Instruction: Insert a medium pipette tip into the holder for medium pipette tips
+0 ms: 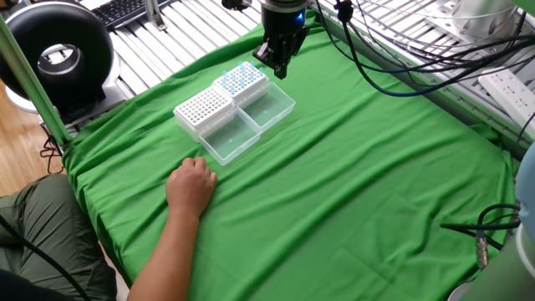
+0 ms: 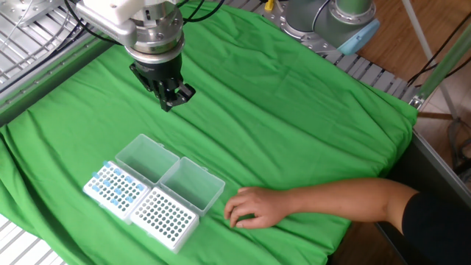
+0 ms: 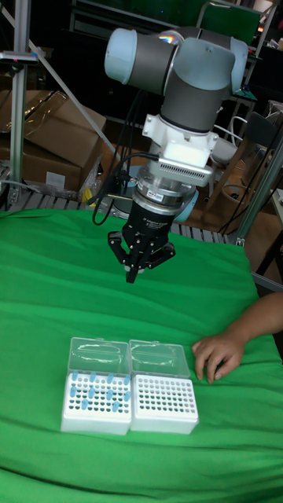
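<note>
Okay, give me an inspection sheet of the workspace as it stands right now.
Surface: green cloth, wrinkled, covers the table.
Job's things: two white racks side by side, lids open; rack with blue tips; rack with bare holes. Which one takes medium tips cannot be told. No loose pipette tip seen.
Clutter: a person's hand rests on the cloth near the racks.
Grippers: tool above the cloth, apart from the racks, fingers together, nothing visible between them.
Cables: black cables hang by the arm.
Surroundings: cardboard boxes, keyboard.
</note>
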Tool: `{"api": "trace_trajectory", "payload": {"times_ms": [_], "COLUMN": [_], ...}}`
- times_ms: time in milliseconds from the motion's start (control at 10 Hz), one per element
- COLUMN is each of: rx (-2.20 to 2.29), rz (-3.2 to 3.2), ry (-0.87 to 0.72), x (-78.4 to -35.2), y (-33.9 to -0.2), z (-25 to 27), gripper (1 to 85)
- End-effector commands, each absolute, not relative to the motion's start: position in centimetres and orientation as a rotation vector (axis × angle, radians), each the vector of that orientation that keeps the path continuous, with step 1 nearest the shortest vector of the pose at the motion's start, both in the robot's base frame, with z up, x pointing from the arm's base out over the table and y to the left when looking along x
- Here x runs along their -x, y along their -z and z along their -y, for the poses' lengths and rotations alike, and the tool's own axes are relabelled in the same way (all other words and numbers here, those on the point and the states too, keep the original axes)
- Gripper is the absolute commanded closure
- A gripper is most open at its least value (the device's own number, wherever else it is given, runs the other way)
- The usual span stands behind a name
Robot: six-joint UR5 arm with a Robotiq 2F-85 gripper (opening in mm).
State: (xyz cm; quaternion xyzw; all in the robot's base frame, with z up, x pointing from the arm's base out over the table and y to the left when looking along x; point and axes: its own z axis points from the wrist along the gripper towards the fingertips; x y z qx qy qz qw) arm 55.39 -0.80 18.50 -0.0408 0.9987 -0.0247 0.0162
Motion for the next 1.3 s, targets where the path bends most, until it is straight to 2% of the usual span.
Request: {"api": "trace_trajectory", "payload": {"times_ms": [0,400,1000,1200], "rx": [0.159,0.226,0.319,0.372], "rz": [-3.096,-3.070,-3.128,-3.128], "ry": [0.116,0.072,-0.053,-0.024], "x": [-55.8,-56.2,-53.9,-53.8], "y": [-18.1,-16.6,-16.0,-16.0], "z": [1.9,2.5,1.0,1.5], "gripper": [84.7,84.7,84.7,84.7]}}
